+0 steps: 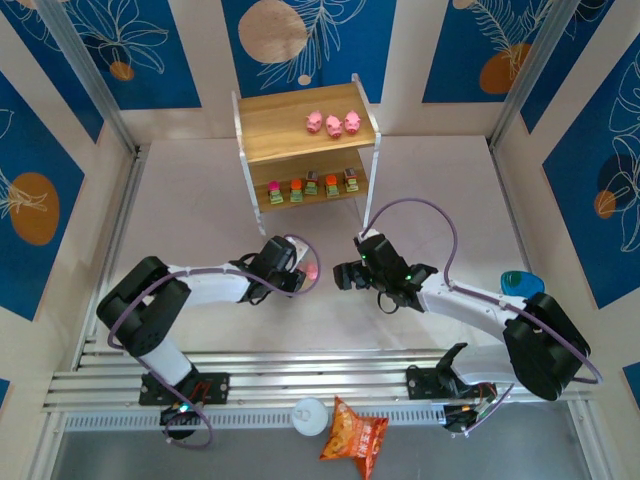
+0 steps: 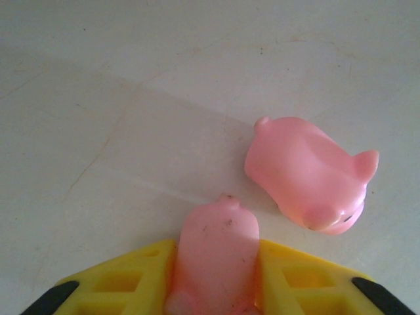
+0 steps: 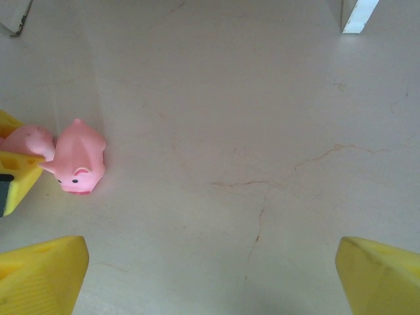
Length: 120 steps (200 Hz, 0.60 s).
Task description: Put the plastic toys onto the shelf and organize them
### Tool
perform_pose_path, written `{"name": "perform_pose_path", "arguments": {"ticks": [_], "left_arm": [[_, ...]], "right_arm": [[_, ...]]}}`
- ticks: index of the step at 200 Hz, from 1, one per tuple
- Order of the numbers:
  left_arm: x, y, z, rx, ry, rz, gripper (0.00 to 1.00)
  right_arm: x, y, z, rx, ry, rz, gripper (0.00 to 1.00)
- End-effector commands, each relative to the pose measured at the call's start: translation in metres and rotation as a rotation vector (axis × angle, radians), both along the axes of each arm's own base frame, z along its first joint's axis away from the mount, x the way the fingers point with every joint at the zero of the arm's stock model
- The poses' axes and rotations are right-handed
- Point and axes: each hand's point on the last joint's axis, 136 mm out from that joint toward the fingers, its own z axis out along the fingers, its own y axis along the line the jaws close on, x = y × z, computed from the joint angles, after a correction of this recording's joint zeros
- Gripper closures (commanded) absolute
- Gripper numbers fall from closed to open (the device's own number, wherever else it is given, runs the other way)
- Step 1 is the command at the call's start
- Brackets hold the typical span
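Step in hand: pick-up of a pig off the table, bound for the shelf.

Closed grip at left gripper [image 2: 215,266]: pig [image 2: 216,239] wedged between the jaws, yellow fingers [image 2: 131,282] pressed to both flanks, one rounded end poking out ahead. Not yet lifted, by the look of it (underside seemingly on the table [image 2: 98,98]).

Second pig [image 2: 305,174] upright on its feet, just ahead of those jaws and to their right. Very near the gripped one; touching or not, cannot tell.

At right gripper [image 3: 210,262], jaws spread wide, nothing held, bare table between them. Both pigs ahead of these jaws and off to their left.

Shelf [image 1: 285,125] well beyond both sets of jaws. Three pigs [image 1: 333,123] in a row on the top board, five blocks [image 1: 312,186] lined up on the lower one.

Still to come, as judged: straight lift clear of second pig, carry to the top board, set down beside the row. Calls for a firm squeeze on a rounded, likely slippery body, and no dragging of the neighbour.

Materials:
- Pigs: smooth glossy pink plastic, plump, small pointed ears; dark specks on the gripped one.
- Fingers: yellow, moulded with hollow cells.
- Table: pale, matt, faint hairline cracks.
- Shelf boards: light wood grain; side panels white or clear.
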Motion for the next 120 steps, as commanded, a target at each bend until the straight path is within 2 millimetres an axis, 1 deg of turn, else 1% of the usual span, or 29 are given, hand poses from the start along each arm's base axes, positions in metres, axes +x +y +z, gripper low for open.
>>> {"name": "perform_pose_path", "arguments": {"ticks": [1, 58, 79, 120], "left_arm": [[-0.001, 0.002, 0.0, 0.017, 0.003, 0.01, 0.7], [-0.002, 0.001, 0.001, 0.005, 0.007, 0.013, 0.71], [-0.001, 0.0, 0.01, 0.0, -0.005, 0.017, 0.7], [-0.002, 0.002, 0.034, 0.009, -0.045, 0.028, 0.7]], "right_arm": [[-0.002, 0.0, 0.003, 0.013, -0.01, 0.016, 0.03], [-0.001, -0.001, 0.005, 0.014, -0.016, 0.012, 0.03], [-0.002, 0.0, 0.006, 0.018, -0.016, 0.015, 0.03], [-0.002, 0.0, 0.009, 0.028, -0.021, 0.014, 0.03]]}}
